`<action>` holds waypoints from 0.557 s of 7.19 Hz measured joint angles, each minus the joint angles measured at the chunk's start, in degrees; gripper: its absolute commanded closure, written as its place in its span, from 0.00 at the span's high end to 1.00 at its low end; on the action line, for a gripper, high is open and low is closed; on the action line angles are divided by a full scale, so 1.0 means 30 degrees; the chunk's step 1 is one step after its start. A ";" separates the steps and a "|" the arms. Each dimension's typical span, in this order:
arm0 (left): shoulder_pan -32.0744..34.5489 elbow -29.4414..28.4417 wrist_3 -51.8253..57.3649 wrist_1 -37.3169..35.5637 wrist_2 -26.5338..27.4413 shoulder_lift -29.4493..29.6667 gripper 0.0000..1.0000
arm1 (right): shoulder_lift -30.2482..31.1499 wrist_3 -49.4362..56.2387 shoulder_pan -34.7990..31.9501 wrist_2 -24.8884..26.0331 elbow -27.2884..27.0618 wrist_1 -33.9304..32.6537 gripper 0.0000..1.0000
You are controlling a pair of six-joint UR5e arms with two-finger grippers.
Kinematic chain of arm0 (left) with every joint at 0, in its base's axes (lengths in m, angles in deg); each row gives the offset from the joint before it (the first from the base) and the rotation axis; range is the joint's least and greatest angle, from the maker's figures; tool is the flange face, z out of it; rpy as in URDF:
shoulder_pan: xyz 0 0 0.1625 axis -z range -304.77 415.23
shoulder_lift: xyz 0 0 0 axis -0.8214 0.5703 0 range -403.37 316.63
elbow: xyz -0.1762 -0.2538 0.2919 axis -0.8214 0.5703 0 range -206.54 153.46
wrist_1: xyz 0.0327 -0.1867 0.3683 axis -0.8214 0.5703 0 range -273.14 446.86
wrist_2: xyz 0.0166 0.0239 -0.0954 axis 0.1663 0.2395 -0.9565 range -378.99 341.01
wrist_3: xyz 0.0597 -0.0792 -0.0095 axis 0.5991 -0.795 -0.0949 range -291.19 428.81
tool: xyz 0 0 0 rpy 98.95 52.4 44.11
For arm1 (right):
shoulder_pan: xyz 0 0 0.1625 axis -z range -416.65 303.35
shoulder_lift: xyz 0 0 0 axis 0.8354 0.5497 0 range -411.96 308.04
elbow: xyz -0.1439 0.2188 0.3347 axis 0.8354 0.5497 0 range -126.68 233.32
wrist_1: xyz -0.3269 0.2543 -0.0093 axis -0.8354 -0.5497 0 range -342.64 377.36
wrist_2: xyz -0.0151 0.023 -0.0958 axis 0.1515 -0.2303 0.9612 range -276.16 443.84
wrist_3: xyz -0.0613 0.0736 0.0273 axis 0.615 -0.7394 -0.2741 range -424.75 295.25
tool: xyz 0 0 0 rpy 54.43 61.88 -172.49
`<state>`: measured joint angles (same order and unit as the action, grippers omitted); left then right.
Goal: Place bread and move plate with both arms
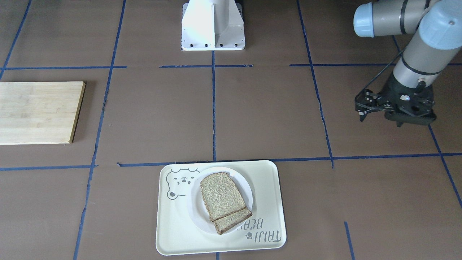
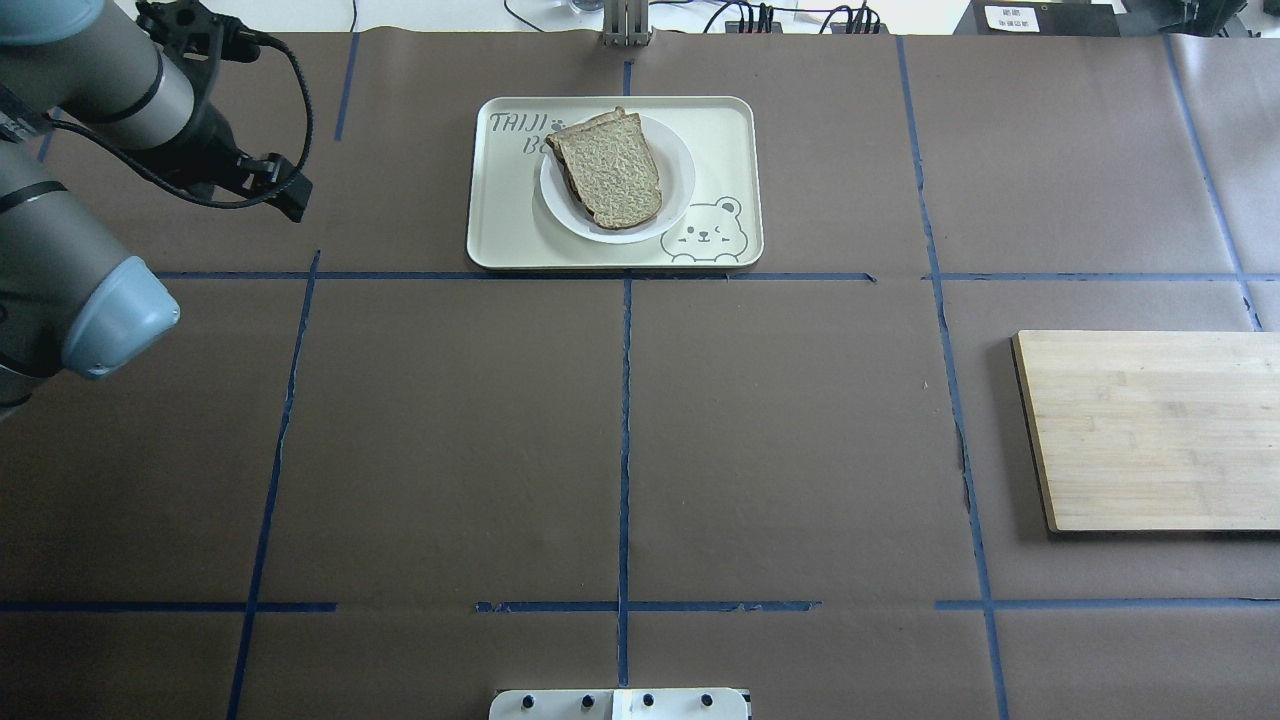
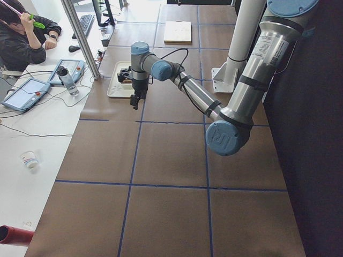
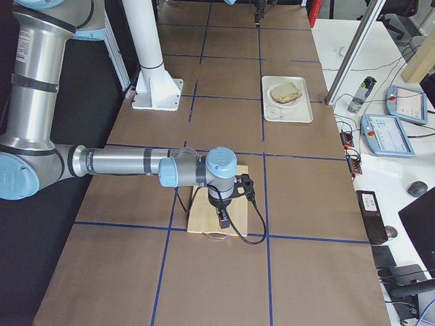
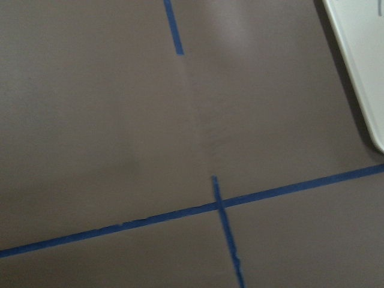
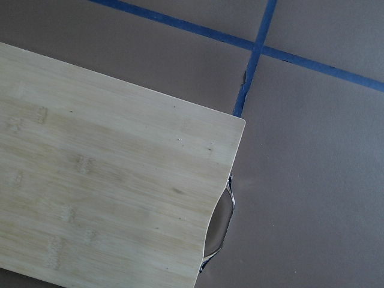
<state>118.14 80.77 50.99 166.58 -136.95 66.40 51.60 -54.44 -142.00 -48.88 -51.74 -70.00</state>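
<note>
here, bread (image 1: 222, 195) sits on plate (image 1: 248, 190) in tray (image 1: 269, 180); end effectors' (image 1: 380, 115) (image 4: 223, 219) opening unclear.

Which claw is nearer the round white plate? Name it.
Left. The left claw hovers beside the cream tray under the plate; the right claw hangs over the distant wooden board.
</note>
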 measured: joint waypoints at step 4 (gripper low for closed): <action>0.5391 -0.0100 0.7684 -0.0111 -0.2706 -0.4865 1.00 | -0.0011 -0.0006 0.0000 0.0000 0.0156 0.0000 1.00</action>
<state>134.31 80.47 74.05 166.25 -145.07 51.81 51.57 -54.46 -142.00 -48.88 -51.27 -70.00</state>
